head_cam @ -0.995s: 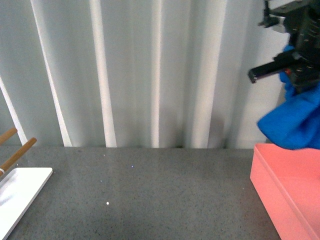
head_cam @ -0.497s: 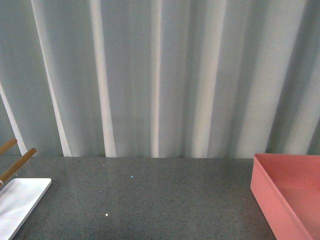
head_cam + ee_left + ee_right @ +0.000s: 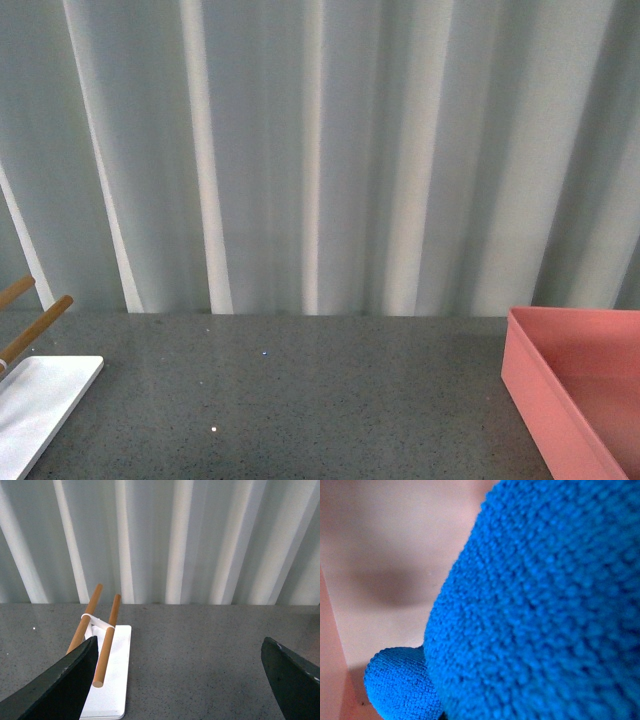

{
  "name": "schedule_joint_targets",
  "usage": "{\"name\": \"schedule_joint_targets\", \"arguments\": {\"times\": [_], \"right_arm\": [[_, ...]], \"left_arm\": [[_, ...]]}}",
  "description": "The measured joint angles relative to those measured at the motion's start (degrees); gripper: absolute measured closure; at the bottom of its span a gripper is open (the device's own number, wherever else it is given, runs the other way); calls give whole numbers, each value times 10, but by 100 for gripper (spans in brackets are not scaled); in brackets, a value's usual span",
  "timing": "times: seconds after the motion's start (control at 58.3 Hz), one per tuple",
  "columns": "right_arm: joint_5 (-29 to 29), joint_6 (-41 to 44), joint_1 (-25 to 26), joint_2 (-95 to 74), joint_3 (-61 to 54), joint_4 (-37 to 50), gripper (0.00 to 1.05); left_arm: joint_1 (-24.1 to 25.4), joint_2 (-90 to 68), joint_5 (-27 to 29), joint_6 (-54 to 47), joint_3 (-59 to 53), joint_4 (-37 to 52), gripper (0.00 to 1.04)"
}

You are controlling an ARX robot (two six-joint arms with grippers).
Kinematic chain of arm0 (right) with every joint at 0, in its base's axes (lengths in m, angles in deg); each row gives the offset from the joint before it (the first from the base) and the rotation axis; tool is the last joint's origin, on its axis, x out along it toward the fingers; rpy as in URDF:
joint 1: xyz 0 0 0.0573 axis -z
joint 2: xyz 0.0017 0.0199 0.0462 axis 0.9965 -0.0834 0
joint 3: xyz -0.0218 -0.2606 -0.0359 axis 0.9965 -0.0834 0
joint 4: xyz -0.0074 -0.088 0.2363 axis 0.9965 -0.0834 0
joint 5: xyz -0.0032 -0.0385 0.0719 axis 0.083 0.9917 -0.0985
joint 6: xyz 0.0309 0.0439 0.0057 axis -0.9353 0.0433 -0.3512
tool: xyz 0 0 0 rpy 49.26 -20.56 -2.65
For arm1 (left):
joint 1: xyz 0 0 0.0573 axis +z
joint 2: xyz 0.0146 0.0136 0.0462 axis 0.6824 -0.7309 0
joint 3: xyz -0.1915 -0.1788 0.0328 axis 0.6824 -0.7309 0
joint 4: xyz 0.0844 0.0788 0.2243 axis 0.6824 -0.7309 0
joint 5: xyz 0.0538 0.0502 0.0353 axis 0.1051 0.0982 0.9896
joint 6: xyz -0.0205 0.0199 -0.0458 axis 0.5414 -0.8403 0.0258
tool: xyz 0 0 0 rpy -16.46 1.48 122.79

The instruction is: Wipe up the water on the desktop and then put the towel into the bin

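The blue towel point(image 3: 545, 605) fills most of the right wrist view, very close to the camera, and hides my right gripper's fingers, which are shut on it. Behind it shows the smooth pink inside of the bin point(image 3: 385, 555). In the front view the bin point(image 3: 560, 385) stands at the right edge of the dark grey desktop point(image 3: 300, 400), and neither arm shows there. My left gripper point(image 3: 175, 690) hangs open over the bare desktop point(image 3: 200, 645), its dark fingers point(image 3: 55, 685) wide apart with nothing between them. No water is visible.
A flat white tray point(image 3: 40, 400) lies at the desktop's left edge, with two wooden rods point(image 3: 35, 315) rising from it. The left wrist view shows the same tray point(image 3: 117, 680) and rods point(image 3: 107, 645) beside the left finger. A pale pleated curtain point(image 3: 320, 150) closes the back.
Two seconds ago my right gripper held the towel high above the bin at the front view's upper right. It has since left that view.
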Motion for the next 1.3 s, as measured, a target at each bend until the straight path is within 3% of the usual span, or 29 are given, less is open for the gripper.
{"name": "schedule_joint_targets", "arguments": {"times": [0.24, 0.48, 1.303], "right_arm": [[-2, -1, 3, 0, -2, 0, 58], [-3, -1, 3, 0, -2, 0, 5], [-3, -1, 3, 0, -2, 0, 7]], "left_arm": [[0, 0, 0, 0, 0, 0, 7], [0, 0, 0, 0, 0, 0, 7], [0, 0, 0, 0, 0, 0, 7]]}}
